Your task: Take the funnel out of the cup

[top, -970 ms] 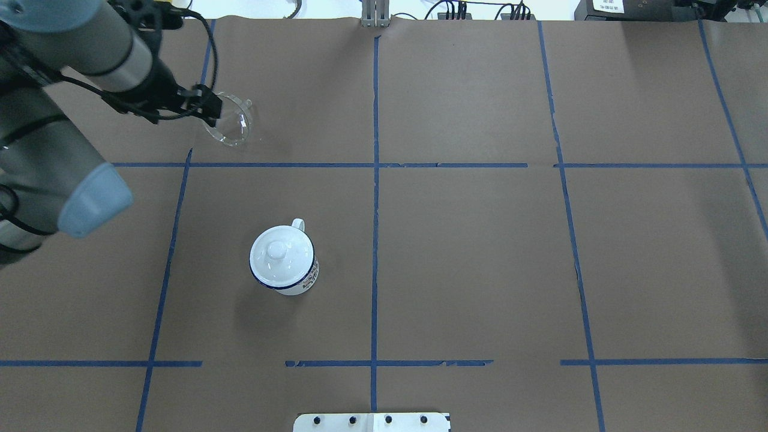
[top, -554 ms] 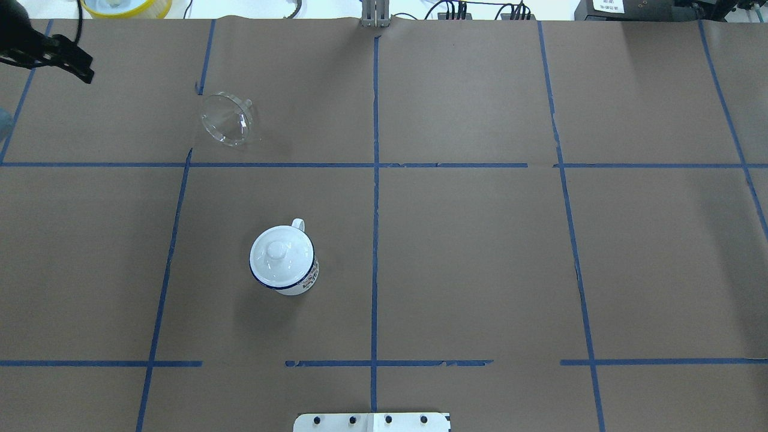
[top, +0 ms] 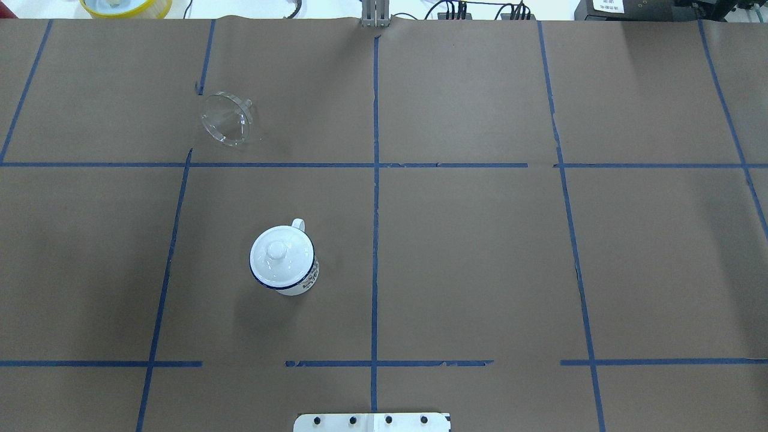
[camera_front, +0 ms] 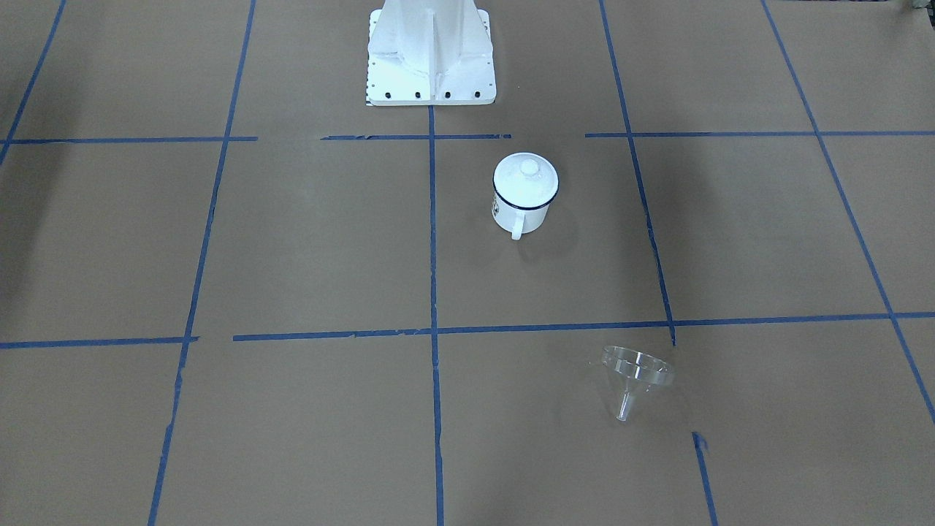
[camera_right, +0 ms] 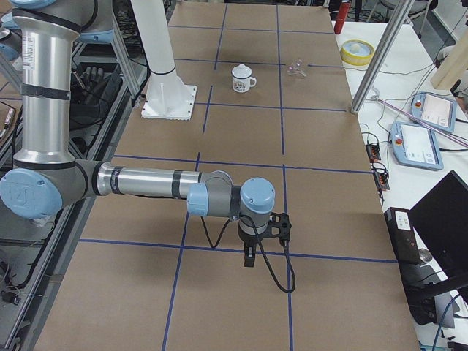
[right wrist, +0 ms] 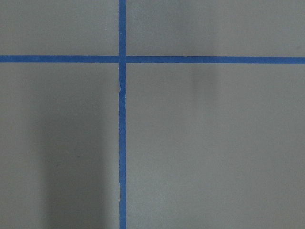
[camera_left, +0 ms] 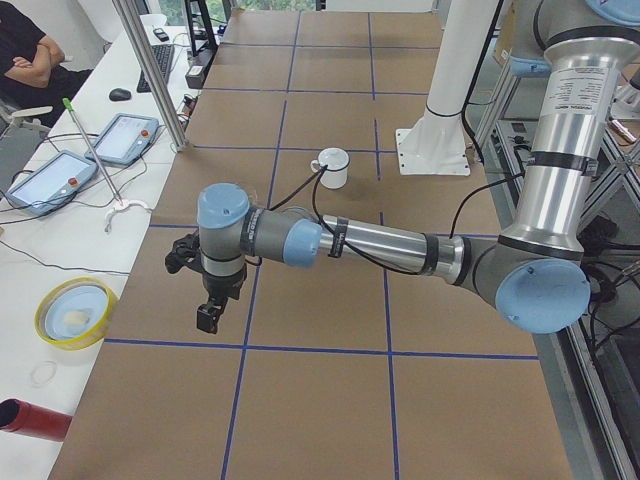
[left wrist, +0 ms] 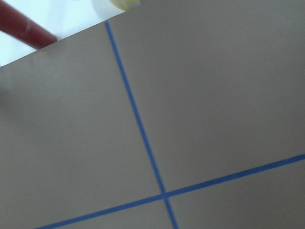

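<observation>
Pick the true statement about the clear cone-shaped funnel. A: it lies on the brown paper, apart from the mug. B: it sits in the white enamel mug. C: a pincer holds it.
A: the clear cone-shaped funnel lies on the brown paper, well apart from the lidded white enamel mug.

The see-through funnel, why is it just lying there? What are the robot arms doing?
Nobody is holding the funnel right now. It lies on its side on the brown table, already out of the cup, which stands apart with a white lid on. The left claw and the right claw hang over bare paper, away from both.
</observation>
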Robot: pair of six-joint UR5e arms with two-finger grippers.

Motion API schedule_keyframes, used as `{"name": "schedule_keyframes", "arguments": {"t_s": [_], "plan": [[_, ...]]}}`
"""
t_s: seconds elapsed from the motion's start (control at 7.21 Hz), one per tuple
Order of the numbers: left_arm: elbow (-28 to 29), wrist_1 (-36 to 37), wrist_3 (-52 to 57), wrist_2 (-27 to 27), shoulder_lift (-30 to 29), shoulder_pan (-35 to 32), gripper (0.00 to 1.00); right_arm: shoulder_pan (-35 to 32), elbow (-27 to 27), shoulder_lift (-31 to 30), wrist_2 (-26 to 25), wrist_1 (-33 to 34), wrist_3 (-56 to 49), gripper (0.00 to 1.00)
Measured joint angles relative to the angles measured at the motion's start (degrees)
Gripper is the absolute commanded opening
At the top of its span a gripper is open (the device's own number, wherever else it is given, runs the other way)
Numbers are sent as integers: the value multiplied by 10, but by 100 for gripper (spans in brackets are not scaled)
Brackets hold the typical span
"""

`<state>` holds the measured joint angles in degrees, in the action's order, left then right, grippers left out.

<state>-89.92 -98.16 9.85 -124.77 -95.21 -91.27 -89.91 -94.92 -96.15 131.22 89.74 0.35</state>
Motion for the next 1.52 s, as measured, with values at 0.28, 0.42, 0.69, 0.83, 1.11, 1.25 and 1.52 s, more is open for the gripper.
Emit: {"name": "schedule_keyframes", "arguments": {"t_s": [0.28, 0.42, 0.69, 0.83, 1.11, 1.25, 1.52], "plan": [[3, 5, -2, -9, 21, -1, 100, 0, 0, 0, 0, 0, 0, 100], [3, 41, -3, -34, 25, -1, 100, 0, 0, 0, 0, 0, 0, 100], [-6, 116, -2, -76, 25, -1, 100, 0, 0, 0, 0, 0, 0, 100], [-8, 130, -1, -82, 25, -1, 100, 0, 0, 0, 0, 0, 0, 100], [-8, 138, 0, -85, 26, -1, 100, 0, 0, 0, 0, 0, 0, 100], [-8, 138, 0, -86, 28, -1, 100, 0, 0, 0, 0, 0, 0, 100], [-8, 139, 0, -86, 29, -1, 100, 0, 0, 0, 0, 0, 0, 100]]}}
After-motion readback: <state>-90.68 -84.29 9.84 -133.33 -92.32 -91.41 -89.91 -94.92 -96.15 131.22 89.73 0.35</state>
